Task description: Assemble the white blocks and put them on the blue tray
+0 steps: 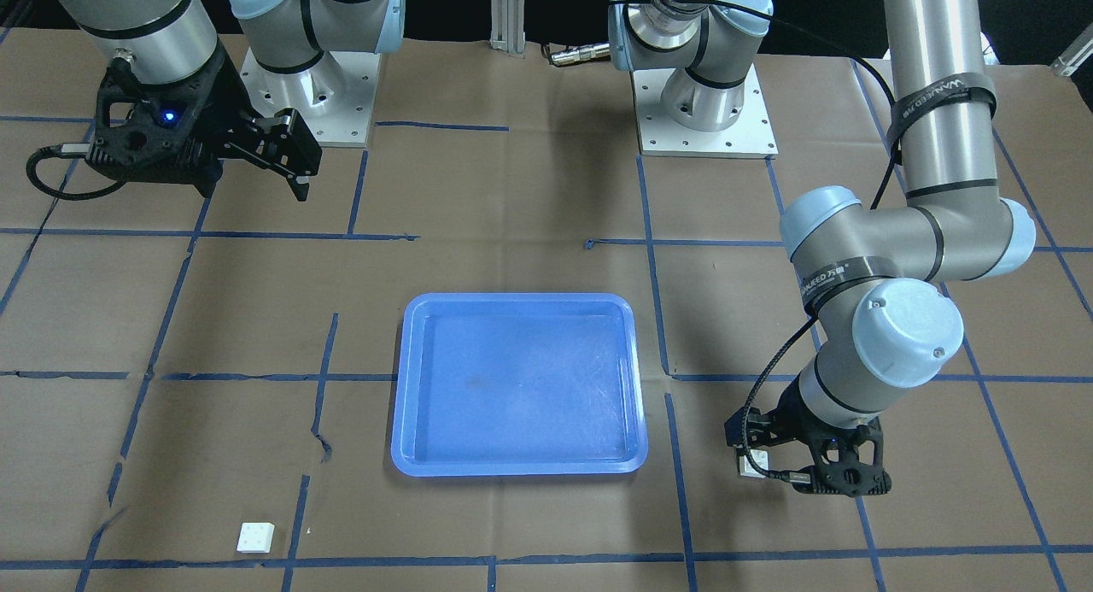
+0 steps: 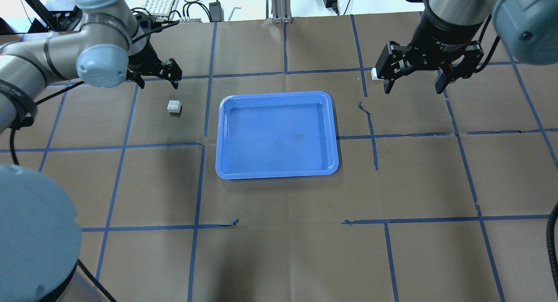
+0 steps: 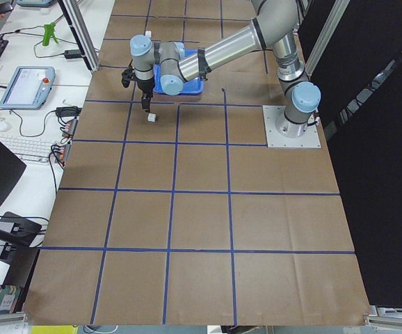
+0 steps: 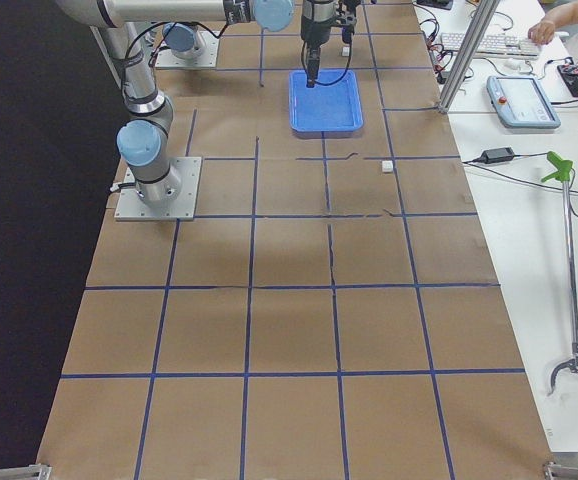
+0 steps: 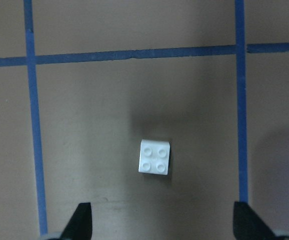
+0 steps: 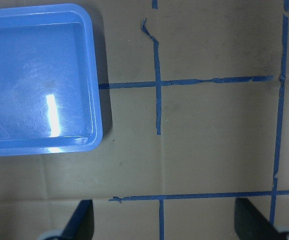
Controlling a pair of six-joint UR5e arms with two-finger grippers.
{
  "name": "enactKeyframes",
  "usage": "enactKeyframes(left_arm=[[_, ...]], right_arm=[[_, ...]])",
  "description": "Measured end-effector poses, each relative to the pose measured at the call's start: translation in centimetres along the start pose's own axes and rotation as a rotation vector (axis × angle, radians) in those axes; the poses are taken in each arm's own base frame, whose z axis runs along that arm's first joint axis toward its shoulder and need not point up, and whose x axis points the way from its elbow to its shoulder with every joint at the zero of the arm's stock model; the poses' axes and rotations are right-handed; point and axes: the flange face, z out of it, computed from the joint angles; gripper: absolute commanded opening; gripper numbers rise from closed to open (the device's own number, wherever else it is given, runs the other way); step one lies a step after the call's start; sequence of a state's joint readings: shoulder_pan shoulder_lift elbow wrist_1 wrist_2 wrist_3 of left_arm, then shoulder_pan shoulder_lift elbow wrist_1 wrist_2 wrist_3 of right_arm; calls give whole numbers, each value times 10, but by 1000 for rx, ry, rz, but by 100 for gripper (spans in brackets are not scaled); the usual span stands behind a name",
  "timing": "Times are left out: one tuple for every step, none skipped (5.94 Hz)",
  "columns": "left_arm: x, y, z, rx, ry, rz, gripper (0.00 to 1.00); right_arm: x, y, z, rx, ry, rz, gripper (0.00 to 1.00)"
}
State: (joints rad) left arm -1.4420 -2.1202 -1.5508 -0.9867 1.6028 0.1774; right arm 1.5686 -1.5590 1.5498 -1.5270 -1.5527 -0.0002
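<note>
One white block [image 2: 175, 107] lies on the table left of the blue tray [image 2: 277, 175]. My left gripper [image 2: 158, 80] hangs open above it. In the left wrist view the block [image 5: 155, 157] sits studs up between and ahead of the open fingertips [image 5: 82, 222]. The second white block [image 2: 375, 73] lies right of the tray, partly hidden by a finger of my right gripper [image 2: 413, 89], which is open, empty and held high. It shows fully in the front view [image 1: 255, 537]. The tray [image 1: 521, 468] is empty.
Brown paper with a grid of blue tape lines [image 2: 375, 149] covers the table. The right wrist view shows the tray's corner [image 6: 97, 100] and bare paper, no block. Both arm bases [image 1: 704, 122] stand on the robot's side of the table.
</note>
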Motion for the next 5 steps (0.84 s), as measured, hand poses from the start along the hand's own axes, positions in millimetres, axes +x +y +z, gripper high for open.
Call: enactKeyframes(left_arm=[[0, -3, 32, -26, 5, 25, 99], [1, -4, 49, -43, 9, 44, 94], [1, -5, 59, -53, 15, 53, 62], [2, -5, 62, -57, 19, 56, 37], [2, -5, 61, -55, 19, 58, 21]], right_arm=[[1, -4, 3, 4, -1, -109, 100], [6, -13, 9, 2, -2, -244, 100], [16, -24, 18, -6, -6, -395, 100], [27, -38, 27, 3, -3, -573, 100], [38, -56, 34, 35, 14, -779, 100]])
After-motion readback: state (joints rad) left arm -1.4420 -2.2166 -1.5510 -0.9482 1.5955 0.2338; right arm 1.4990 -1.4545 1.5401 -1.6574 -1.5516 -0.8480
